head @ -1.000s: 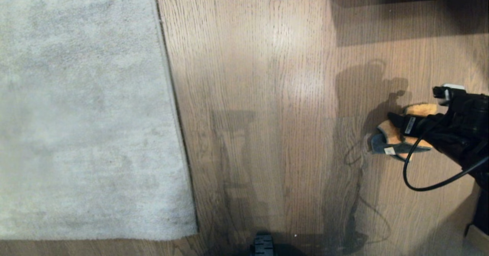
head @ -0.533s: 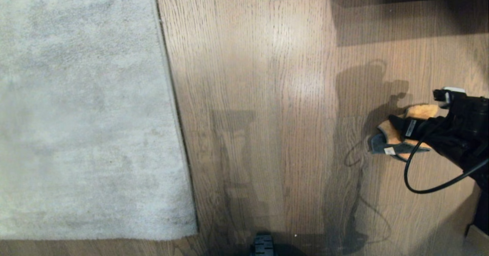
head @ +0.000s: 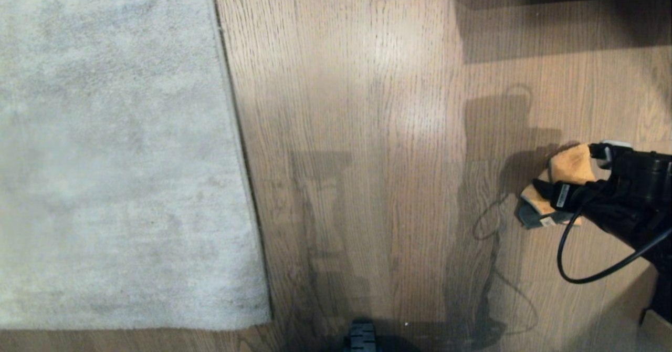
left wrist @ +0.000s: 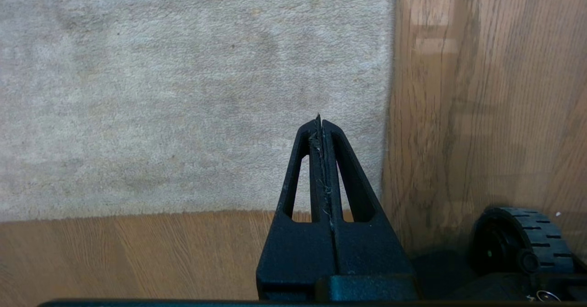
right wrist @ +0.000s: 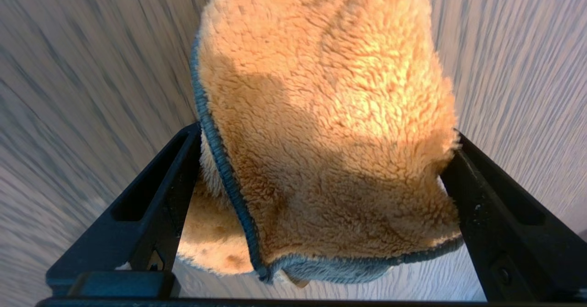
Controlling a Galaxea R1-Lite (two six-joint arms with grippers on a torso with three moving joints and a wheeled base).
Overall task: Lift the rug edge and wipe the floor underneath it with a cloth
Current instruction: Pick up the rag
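The right claw (right wrist: 321,178) is seen spread to its widest, its two fingers (right wrist: 156,197) set on either side of the cloth (right wrist: 330,128), which bulges between them without being pinched. Compared with a second ago, the claw has been drawn back toward the robot and the cloth has been bunched and shifted with it on the floor (head: 367,131); a grasp is judged to be imminent but not yet made. The rug edge (head: 239,147) lies flat and unlifted, well apart to the left. The left claw (left wrist: 322,133) is pressed together, empty, over the rug corner. One cloth, one rug and two claws are counted.
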